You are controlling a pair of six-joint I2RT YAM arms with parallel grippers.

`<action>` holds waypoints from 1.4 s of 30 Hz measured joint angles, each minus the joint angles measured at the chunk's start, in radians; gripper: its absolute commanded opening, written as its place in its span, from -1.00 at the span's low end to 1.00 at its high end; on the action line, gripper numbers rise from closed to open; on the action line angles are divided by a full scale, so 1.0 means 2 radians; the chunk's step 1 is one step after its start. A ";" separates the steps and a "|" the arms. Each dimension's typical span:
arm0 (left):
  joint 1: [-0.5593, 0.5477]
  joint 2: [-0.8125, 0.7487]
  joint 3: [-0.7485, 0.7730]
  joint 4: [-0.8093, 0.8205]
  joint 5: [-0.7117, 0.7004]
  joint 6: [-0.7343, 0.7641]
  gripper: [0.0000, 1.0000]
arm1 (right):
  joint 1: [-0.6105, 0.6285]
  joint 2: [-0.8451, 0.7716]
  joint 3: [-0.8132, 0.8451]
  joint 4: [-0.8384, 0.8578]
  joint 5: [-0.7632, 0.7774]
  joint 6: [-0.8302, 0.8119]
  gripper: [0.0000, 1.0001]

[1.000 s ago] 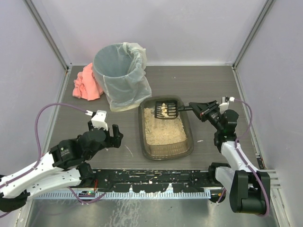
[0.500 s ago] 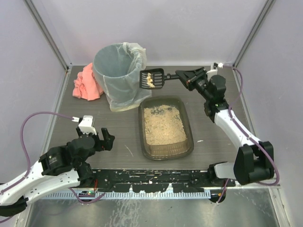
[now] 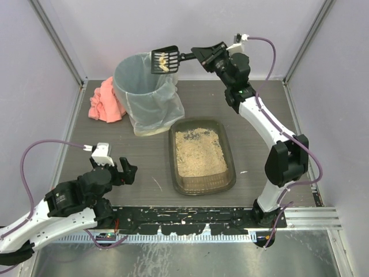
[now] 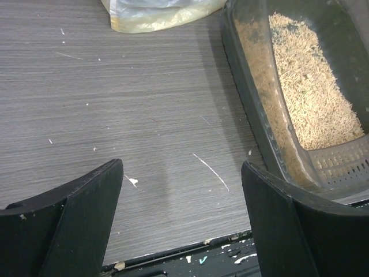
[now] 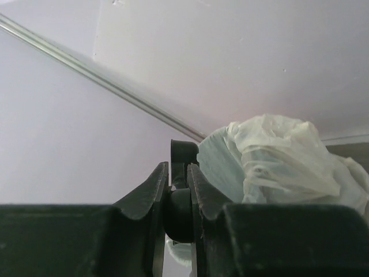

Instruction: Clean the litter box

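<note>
The litter box (image 3: 202, 156) lies mid-counter toward the near edge, and the bin (image 3: 147, 98) stands by the far-left corner. We judge this the dumping step: our right gripper (image 3: 200, 56), clenched on the handle of the loaded scoop (image 3: 164, 59), holds it over the bin, well apart from the box, and must tip it next. Our left gripper (image 4: 181, 190) gapes empty just left of the box.

One litter box (image 3: 205, 183), one grey bin (image 3: 151, 107), one black scoop (image 3: 164, 60). One pink cloth (image 3: 104, 103). Two robot arms: left arm (image 3: 74, 197), right arm (image 3: 262, 119).
</note>
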 measured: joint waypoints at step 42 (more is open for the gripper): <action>0.000 -0.057 0.000 -0.012 -0.037 -0.002 0.66 | 0.271 0.160 0.269 -0.115 0.202 -0.705 -0.99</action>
